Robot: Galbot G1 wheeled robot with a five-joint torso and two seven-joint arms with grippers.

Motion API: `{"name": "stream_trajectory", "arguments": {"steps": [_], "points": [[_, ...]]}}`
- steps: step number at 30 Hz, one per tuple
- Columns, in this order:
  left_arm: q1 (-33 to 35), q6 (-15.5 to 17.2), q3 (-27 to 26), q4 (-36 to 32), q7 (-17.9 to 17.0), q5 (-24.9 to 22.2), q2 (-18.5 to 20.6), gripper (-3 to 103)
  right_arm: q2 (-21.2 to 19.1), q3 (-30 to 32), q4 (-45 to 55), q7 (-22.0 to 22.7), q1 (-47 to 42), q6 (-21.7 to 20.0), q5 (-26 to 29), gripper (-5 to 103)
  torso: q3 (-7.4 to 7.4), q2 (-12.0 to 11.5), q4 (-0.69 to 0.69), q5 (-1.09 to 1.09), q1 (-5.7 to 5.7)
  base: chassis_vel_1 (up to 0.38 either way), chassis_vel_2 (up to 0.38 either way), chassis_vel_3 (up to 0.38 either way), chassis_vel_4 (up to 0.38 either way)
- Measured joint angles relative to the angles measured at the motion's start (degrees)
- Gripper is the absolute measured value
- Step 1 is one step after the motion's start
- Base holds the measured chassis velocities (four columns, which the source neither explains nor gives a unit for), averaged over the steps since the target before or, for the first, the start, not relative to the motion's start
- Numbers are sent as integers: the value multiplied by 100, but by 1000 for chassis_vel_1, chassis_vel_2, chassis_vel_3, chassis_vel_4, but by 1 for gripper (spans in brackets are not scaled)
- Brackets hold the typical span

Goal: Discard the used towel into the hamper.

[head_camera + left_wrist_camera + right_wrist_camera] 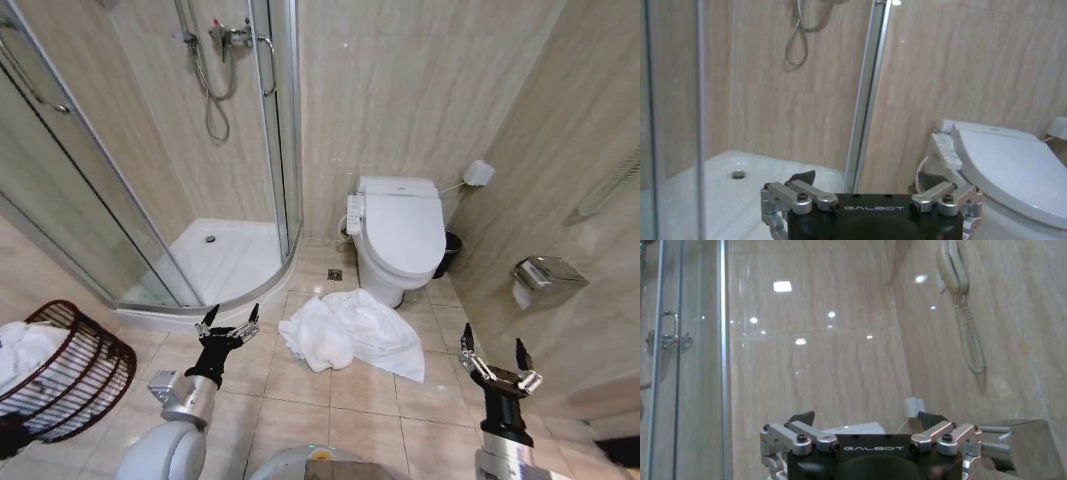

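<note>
White towel (350,335) on floor, ungrasped | left gripper (228,325), right gripper (497,364) fingers spread | next: reach towel, hamper (75,375) far left

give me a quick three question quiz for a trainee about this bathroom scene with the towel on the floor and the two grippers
1. True or false: the towel lies on the floor tiles in front of the toilet.
2. Multiple choice: the hamper is A) on the robot's left, B) on the robot's right, C) inside the shower.
3. Fill in: the fingers of the left gripper and the right gripper are both ____ and hold nothing.

Key: 1 true; 2 A; 3 open.
</note>
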Motion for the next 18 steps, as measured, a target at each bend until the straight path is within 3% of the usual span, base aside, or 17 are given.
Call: {"name": "stream_trajectory", "arguments": {"steps": [18], "points": [[0, 0, 0, 0, 0, 0, 0, 100, 8, -4, -54, -2, 4, 36, -13, 100, -224, -388, 0, 0, -162, 0, 0, 0, 0]]}}
